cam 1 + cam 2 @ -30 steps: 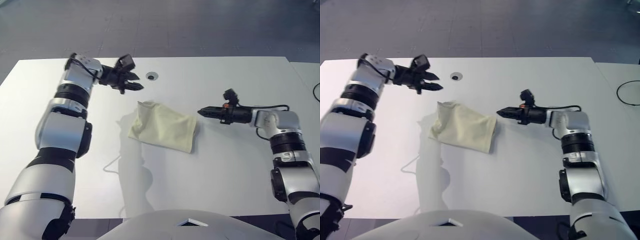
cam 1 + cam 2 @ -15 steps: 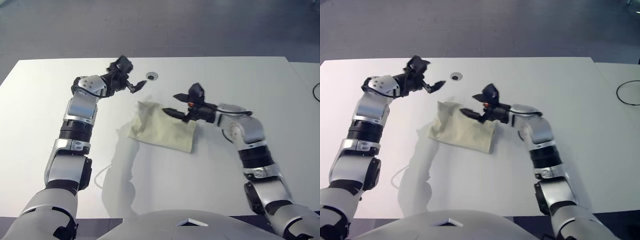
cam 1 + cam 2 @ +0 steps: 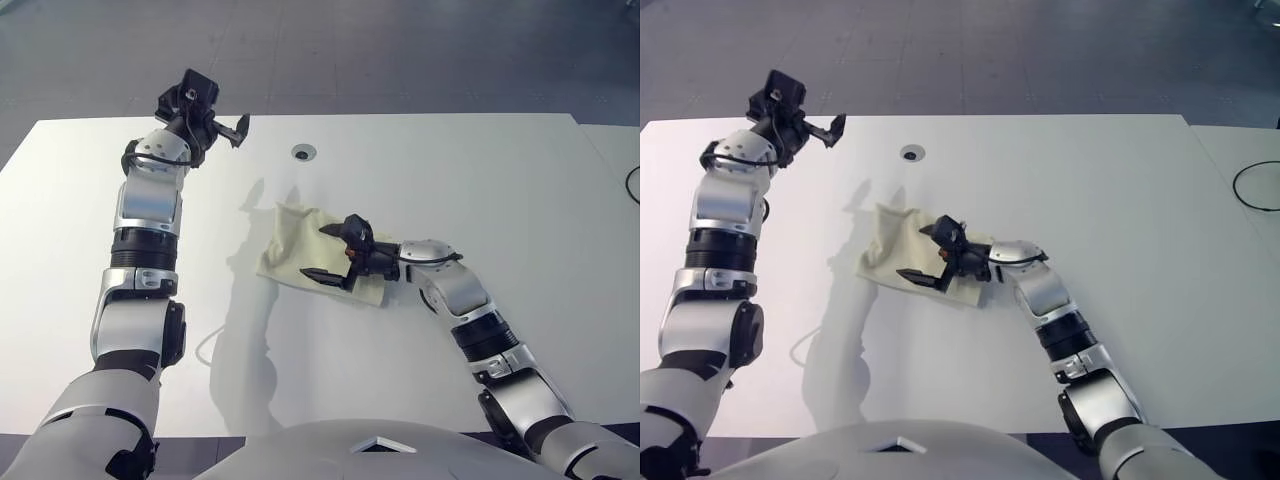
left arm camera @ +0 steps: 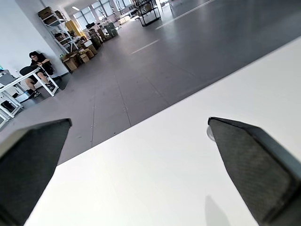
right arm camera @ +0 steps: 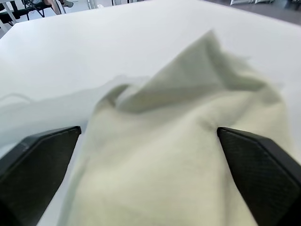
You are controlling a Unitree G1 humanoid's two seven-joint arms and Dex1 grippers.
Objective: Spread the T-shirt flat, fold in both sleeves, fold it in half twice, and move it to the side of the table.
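Observation:
The pale yellow T-shirt (image 3: 286, 250) lies folded into a small, slightly rumpled rectangle near the middle of the white table (image 3: 460, 170). My right gripper (image 3: 319, 253) hovers low over the shirt's middle and right half, open, with one finger toward the far side and one at the near edge. In the right wrist view the cloth (image 5: 188, 127) spreads between the two spread fingers of the right gripper (image 5: 149, 134). My left gripper (image 3: 232, 128) is raised above the table's far left part, open and holding nothing; the left wrist view has the left gripper (image 4: 139, 121) over bare tabletop.
A round metal grommet (image 3: 303, 152) sits in the tabletop beyond the shirt. A black cable loop (image 3: 1252, 186) lies on the neighbouring surface at the right. Bare tabletop surrounds the shirt on every side.
My right arm swung in from the right, opened its fingers and came down over the shirt. My left arm drew away from the shirt, rising toward the far left.

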